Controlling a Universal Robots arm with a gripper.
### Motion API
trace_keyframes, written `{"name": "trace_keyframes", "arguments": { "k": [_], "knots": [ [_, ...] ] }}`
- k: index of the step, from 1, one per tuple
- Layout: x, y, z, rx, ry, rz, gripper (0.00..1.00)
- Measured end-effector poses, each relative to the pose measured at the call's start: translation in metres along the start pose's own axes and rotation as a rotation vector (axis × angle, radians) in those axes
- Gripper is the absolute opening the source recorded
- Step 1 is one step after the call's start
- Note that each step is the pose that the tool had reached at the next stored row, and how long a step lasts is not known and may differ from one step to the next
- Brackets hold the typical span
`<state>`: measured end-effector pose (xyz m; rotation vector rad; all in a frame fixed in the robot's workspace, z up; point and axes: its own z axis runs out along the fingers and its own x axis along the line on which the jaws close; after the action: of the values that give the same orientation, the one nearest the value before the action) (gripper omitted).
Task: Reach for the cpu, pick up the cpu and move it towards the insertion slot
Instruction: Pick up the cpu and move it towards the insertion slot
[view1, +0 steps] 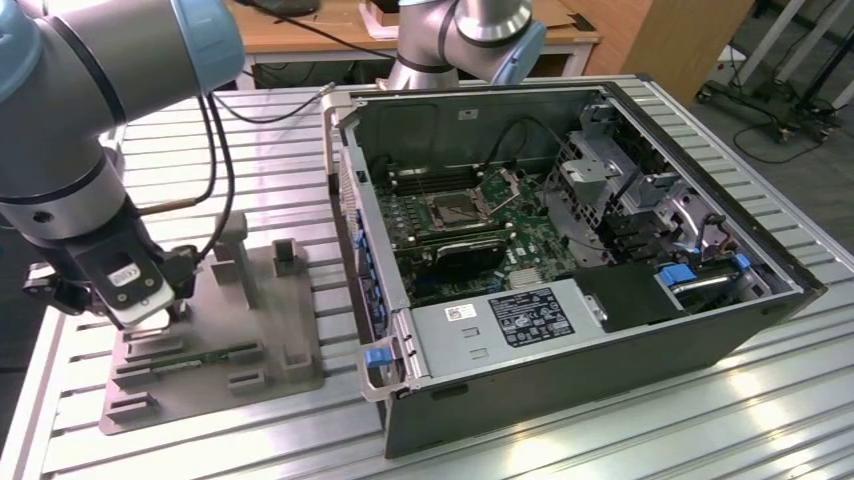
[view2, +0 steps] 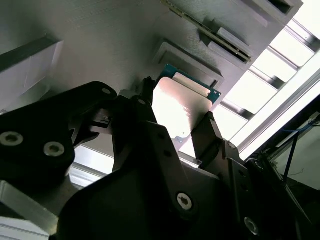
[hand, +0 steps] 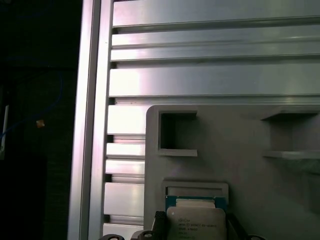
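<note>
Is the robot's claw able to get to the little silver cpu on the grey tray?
Looks like yes: the claw is down at the grey tray, its fingers seemingly against opposite edges of the cpu.

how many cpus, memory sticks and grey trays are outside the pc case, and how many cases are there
cpu: 1
memory stick: 1
grey tray: 1
pc case: 1
total: 4
</note>
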<state>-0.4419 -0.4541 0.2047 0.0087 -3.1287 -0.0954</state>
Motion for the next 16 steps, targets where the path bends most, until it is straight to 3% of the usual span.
{"name": "trace_keyframes", "arguments": {
  "k": [16],
  "knots": [
    [0.0001,0.0006,-0.0095,0.0,-0.0001,0.0,0.55]
  ]
}}
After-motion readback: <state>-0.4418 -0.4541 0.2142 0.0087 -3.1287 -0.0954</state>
